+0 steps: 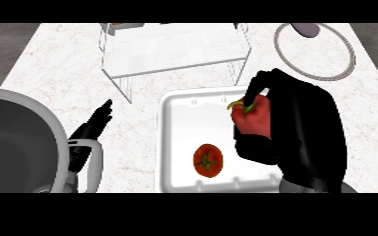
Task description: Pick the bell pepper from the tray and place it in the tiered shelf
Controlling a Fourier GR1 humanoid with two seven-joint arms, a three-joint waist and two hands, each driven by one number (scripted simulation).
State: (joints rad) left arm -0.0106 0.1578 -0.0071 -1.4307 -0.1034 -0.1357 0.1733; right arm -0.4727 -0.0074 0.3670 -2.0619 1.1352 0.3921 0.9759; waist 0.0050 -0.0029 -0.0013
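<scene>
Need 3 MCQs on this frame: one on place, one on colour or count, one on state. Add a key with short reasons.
1. Where is the tomato?
A. On the tiered shelf
B. In the white tray
C. In the grey pot

2. What colour is the bell pepper?
A. Yellow
B. Red, with a green stem
C. Purple

3. What is the right hand doing?
A. Curled round the bell pepper
B. Resting flat on the counter
C. Holding the tomato

Key:
1 B: the tomato lies on the floor of the tray, near its front wall.
2 B: red body, green stem at the top.
3 A: its fingers wrap the pepper over the tray's right side, and parts of a few things show at the back of the tiered shelf. The left hand is open beside the pot.
</scene>
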